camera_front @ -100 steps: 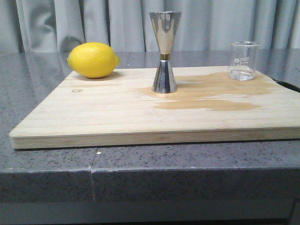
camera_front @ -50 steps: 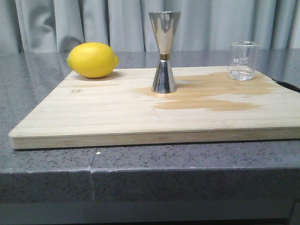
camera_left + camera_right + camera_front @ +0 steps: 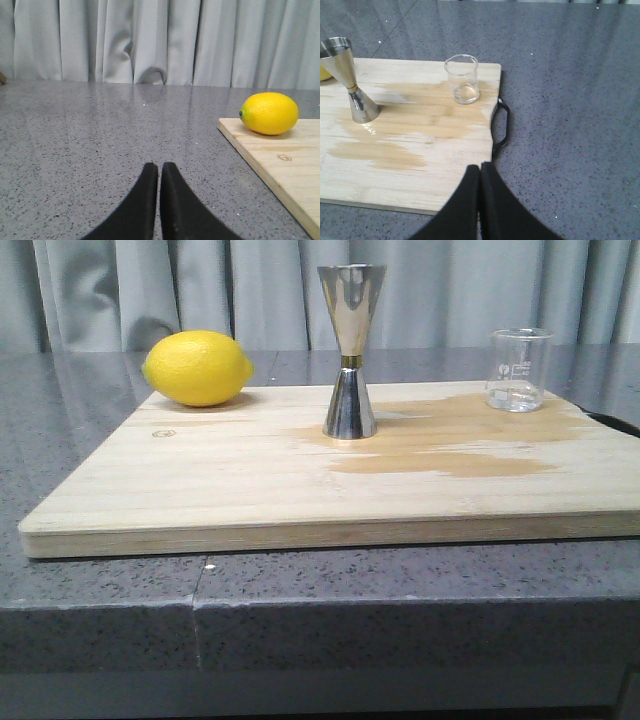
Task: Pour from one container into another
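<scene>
Your right gripper (image 3: 480,167) has its fingers pressed together, holding nothing, over the board's (image 3: 420,175) near edge beside the black handle (image 3: 501,125). From it, the beaker (image 3: 462,79) stands at about eleven o'clock near the board's far corner, and the jigger (image 3: 350,80) at ten, upright on a damp-looking stain. Your left gripper (image 3: 160,172) is likewise closed over bare counter (image 3: 90,140), the lemon (image 3: 269,113) at two o'clock.

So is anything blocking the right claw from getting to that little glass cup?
Nothing visible does. The right gripper is shut, and only bare cutting board lies between it and the beaker. The jigger stands off to one side.
</scene>
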Controlling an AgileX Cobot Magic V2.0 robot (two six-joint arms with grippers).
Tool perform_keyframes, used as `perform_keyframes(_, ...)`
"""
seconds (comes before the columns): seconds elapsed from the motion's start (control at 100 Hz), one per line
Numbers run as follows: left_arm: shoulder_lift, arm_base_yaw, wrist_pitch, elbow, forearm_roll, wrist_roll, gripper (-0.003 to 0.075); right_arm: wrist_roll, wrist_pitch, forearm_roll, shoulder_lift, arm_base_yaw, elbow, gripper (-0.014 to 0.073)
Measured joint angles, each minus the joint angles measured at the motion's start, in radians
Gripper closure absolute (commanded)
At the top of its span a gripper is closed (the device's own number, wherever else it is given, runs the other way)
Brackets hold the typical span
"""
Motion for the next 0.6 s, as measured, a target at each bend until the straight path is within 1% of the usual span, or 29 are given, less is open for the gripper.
perform_keyframes(0.23, 0.000, 0.000, -0.002, 0.000, 0.000, 0.000, 0.0739, 0.000, -0.003, -0.002, -0.005, 0.000, 0.004, 0.0663)
perform_keyframes(0.33, 0.000, 0.000, 0.000, 0.000, 0.000, 0.000, 0.0739, 0.000, -0.048, -0.002, -0.045, -0.020, 0.041, 0.0663)
perform_keyframes(0.45, 0.000, 0.000, 0.000, 0.000, 0.000, 0.000, 0.0739, 0.000, -0.201, 0.012, -0.145, -0.087, 0.154, 0.0663)
perform_keyframes(0.52, 0.000, 0.000, 0.000, 0.000, 0.000, 0.000, 0.0739, 0.000, -0.324, 0.027, -0.225, -0.137, 0.256, 0.0663)
perform_keyframes(0.6, 0.000, 0.000, 0.000, 0.000, 0.000, 0.000, 0.0739, 0.000, -0.423, 0.046, -0.299, -0.189, 0.352, 0.0663)
